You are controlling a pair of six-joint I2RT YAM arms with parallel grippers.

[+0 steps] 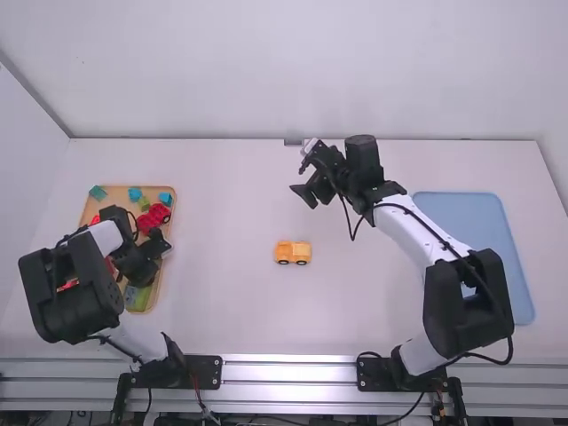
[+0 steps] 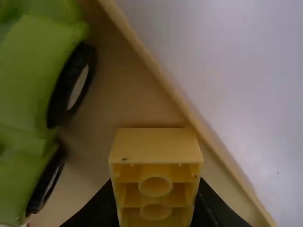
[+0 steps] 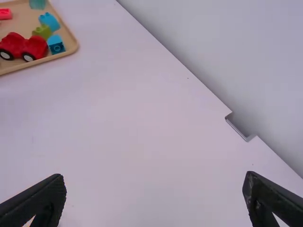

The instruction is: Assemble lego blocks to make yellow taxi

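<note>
While the left pincer grips a yellow block over the tan tray, the right pincer stands wide open above the table. A yellow vehicle sits mid-table.

Left gripper clamped; right gripper (2 fingers) spread.

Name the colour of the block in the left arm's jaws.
The block is yellow; it shows best in the left wrist view.
</note>
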